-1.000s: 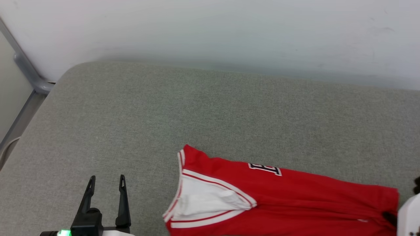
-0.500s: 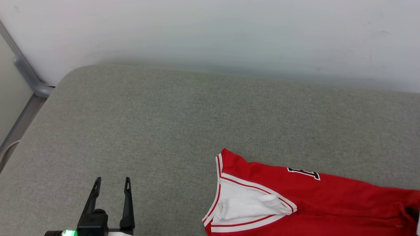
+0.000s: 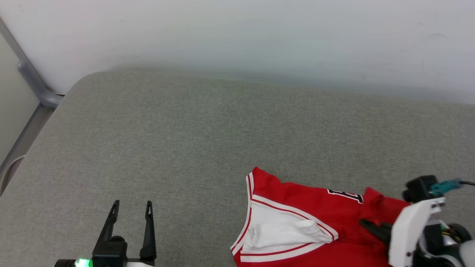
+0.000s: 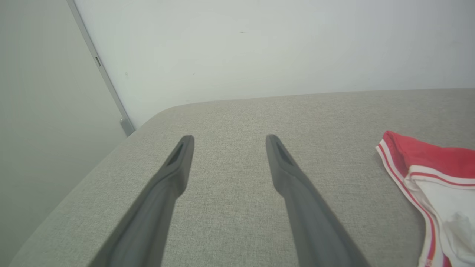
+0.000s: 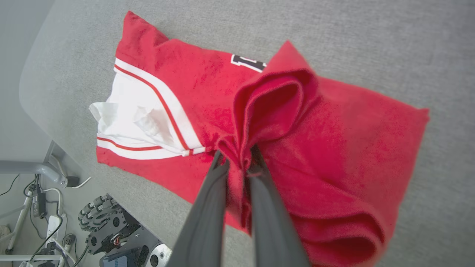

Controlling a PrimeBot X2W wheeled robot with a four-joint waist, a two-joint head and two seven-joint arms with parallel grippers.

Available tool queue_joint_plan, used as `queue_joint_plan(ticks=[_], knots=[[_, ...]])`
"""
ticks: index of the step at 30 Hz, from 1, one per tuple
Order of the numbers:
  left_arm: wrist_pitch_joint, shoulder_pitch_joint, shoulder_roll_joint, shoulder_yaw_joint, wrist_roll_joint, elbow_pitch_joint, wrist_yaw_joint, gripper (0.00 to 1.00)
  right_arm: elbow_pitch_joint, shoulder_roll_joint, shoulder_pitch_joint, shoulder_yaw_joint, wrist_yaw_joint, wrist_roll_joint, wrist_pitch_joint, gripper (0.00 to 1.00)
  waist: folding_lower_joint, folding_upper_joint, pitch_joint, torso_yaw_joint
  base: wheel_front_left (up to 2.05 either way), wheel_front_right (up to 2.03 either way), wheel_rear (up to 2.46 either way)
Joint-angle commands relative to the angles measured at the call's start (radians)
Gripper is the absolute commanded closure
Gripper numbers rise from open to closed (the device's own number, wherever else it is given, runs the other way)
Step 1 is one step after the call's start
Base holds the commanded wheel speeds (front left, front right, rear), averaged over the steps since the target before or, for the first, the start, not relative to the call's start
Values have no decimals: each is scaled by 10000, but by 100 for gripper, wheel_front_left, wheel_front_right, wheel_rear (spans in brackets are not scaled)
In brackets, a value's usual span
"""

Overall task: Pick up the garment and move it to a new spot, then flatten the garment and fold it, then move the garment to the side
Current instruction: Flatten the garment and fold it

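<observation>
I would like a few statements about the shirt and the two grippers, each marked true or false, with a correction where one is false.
1. The right gripper is shut on a fold of the red shirt. True.
2. The left gripper grips the shirt's sleeve. False: it is open and apart from the shirt.
3. The shirt lies on a grey cushion. True.
4. The shirt's sleeve end is yellow. False: it is white with red stripes.
</observation>
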Motion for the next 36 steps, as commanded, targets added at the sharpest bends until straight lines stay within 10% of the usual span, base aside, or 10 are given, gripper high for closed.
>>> queue_joint_plan(ticks=[1,13,35,36], knots=[[-19,-146,0,-62,16,5,-38,0,-125,188,-220,209,-6,-90,29,100,0,0,40,71,0,0,0],[-20,-486,-58,-231,-21,82,-89,0,735,1154,-2201,2787,-6,-568,-347,100,0,0,382,538,0,0,0],[-20,-992,-229,-343,-52,257,-110,0,6077,2666,-4804,5436,-12,-984,-1874,100,0,0,1083,1080,0,0,0],[-20,-932,-219,-327,-47,264,-98,0,6084,2674,-4821,5473,-12,-876,-2004,68,0,0,1033,1035,0,0,0]])
